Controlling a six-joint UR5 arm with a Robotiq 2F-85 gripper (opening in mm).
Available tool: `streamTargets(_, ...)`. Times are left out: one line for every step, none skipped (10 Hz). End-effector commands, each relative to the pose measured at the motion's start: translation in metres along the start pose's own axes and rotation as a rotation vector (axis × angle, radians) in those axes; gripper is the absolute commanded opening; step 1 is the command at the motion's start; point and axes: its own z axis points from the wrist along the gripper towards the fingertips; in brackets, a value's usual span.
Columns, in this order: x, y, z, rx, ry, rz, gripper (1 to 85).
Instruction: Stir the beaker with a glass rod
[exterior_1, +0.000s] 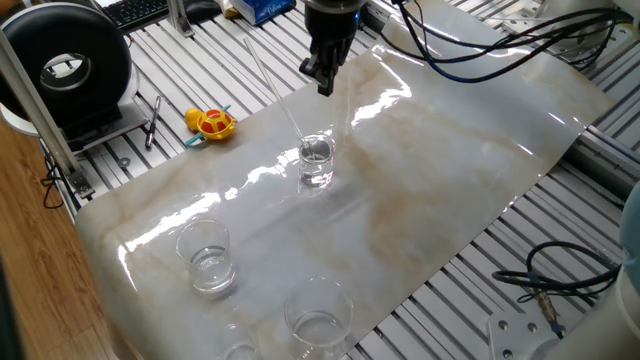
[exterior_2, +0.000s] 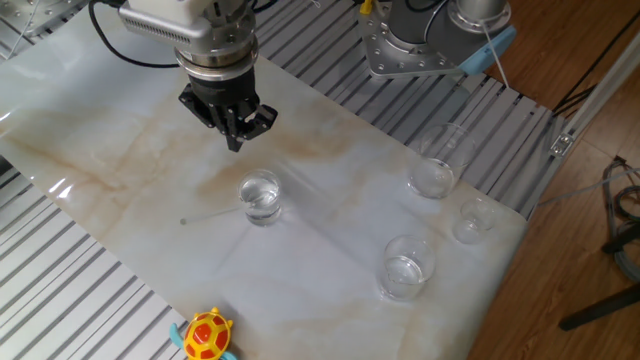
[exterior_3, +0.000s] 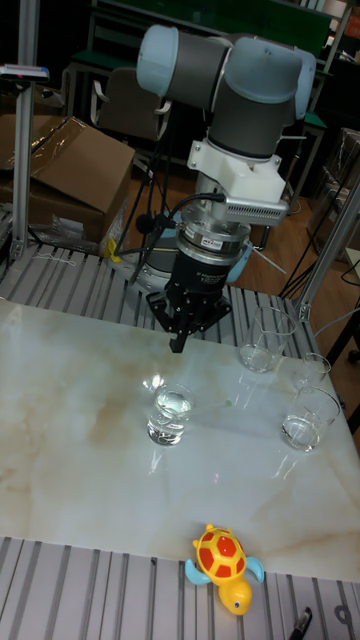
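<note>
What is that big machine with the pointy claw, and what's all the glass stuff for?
It is a robot arm, and the claw is its gripper, a hand with two fingers. The fingers are pinched together and hold nothing. Three cameras took the pictures: two look down at the table from different sides, and the tall one faces the robot. Below the gripper stands a small beaker of clear liquid, with a thin glass rod leaning in it for stirring. More glasses stand near one edge, and a toy turtle lies at another.
</note>
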Motion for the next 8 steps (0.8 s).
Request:
streamTargets(0.007, -0.002, -0.001, 0.004, 0.027, -0.035, 8.0)
streamTargets(0.007, -0.003, -0.001, 0.007, 0.026, -0.053, 17.0)
streamTargets(0.002, -0.005, -0.002, 0.02, 0.023, -0.08, 24.7)
streamTargets(-0.003, -0.004, -0.005, 0.023, 0.037, -0.084, 30.7)
streamTargets(-0.01, -0.002, -0.01, 0.029, 0.061, -0.086, 32.3)
streamTargets(-0.016, 0.004, -0.009, 0.016, 0.064, -0.086, 33.0)
streamTargets(-0.021, 0.005, -0.006, 0.009, 0.056, -0.096, 34.7)
streamTargets(-0.023, 0.005, -0.006, 0.009, 0.048, -0.101, 35.7)
